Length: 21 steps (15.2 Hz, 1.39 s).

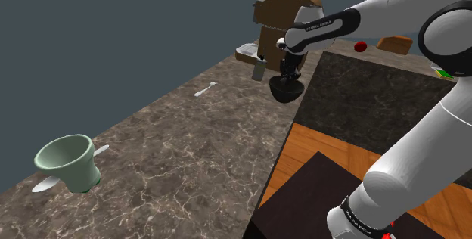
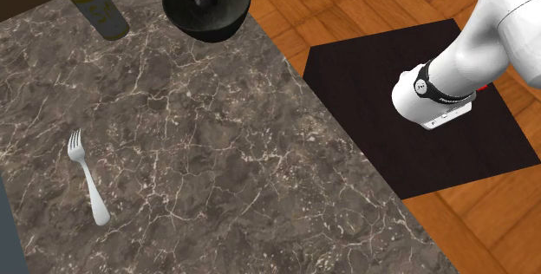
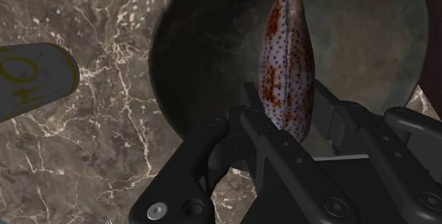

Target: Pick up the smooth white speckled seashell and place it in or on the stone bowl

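— Over the bowl (image 3: 205,52), above its dark hollow: is that where the shell (image 3: 287,66) is?

— Yes. It sticks lengthwise out of the tool (image 3: 287,120), with its slit end aimed at the bowl's inside. I cannot tell whether it touches the bowl.

— How would you expect it to handle?

— Light and stiff, I'd judge. It's a hard, glossy, spotted thing. That smooth skin looks slippery, and the body tapers, so a hard pinch might squirt it out. The thin lip is probably brittle, so a long drop onto a hard bowl seems risky.

— Where should it be held?

— Across the two broad flanks, near the fuller part, not at the tip. That's about where the fingers (image 3: 248,127) have it. There's one on each side of the end nearest the hand, and most of its length is free.

— How far apart are the fingers?

— Only as far as the shell is thick. They're clamped on it and I see them touching nothing else.

— And from the shoulder view?

— The tool (image 1: 288,69) sits just over the bowl (image 1: 286,90) at the bench's (image 1: 174,147) edge. A bottle (image 1: 259,69) stands just beside.
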Motion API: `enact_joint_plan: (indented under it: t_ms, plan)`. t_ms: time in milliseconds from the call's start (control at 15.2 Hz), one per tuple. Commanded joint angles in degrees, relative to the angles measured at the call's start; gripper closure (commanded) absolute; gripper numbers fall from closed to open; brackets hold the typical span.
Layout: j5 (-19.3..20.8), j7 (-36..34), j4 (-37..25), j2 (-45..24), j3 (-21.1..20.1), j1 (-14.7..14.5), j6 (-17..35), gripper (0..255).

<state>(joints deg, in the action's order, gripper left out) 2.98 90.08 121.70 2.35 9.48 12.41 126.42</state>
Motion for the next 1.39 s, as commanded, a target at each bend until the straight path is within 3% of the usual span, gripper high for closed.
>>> enact_joint_plan:
  t_ms: [0, 198, 264, 594, 858, 1320]
  plan:
    - [0.0, 0.0, 0.1, 0.0, 0.0, 0.0, 0.1, 255]
    - [0.0, 0.0, 0.1, 0.0, 0.0, 0.0, 0.1, 255]
    - [0.0, 0.0, 0.1, 0.0, 0.0, 0.0, 0.1, 0]
    - [0.0, 0.0, 0.1, 0.0, 0.0, 0.0, 0.1, 0]
    - [0.4, -0.3, -3.8, 3.2, -0.3, -0.2, -6.9, 0]
    - [0.4, -0.3, -3.8, 3.2, -0.3, -0.2, -6.9, 0]
